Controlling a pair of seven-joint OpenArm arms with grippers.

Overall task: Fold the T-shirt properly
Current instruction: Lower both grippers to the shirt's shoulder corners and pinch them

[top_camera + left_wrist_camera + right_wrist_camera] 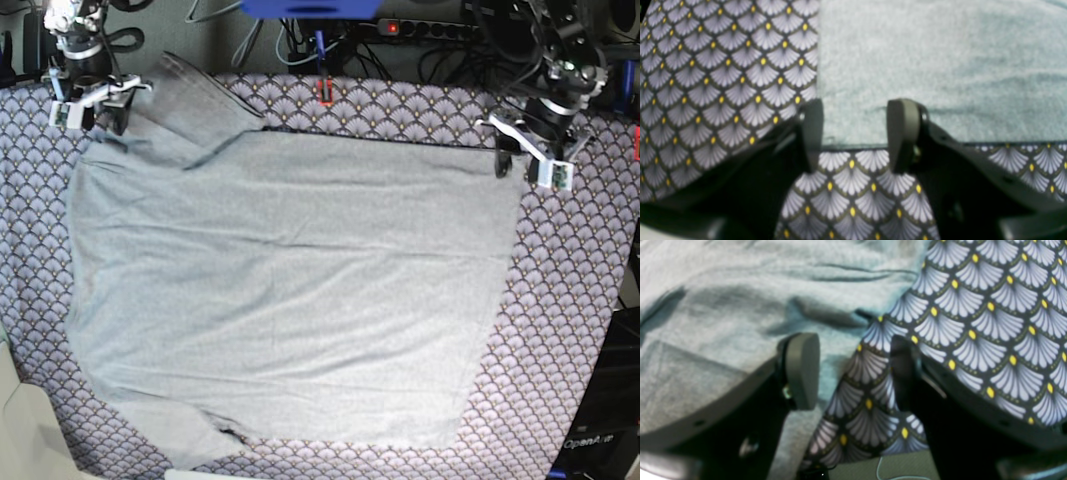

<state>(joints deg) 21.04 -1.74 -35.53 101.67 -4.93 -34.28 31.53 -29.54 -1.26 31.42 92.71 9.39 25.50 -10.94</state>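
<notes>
The light grey T-shirt lies spread flat on the patterned table cloth, with one sleeve angled off at the far left. My left gripper hovers over the shirt's far right corner. In the left wrist view it stands open, and the straight edge of the shirt runs between its fingers. My right gripper is at the far left corner beside the sleeve. In the right wrist view it is open too, one finger over the wrinkled shirt, the other over bare cloth.
The purple scallop-patterned cloth covers the table around the shirt. Cables and a power strip lie behind the far edge, with a small red-orange item on that edge. A pale object sits at the near left corner.
</notes>
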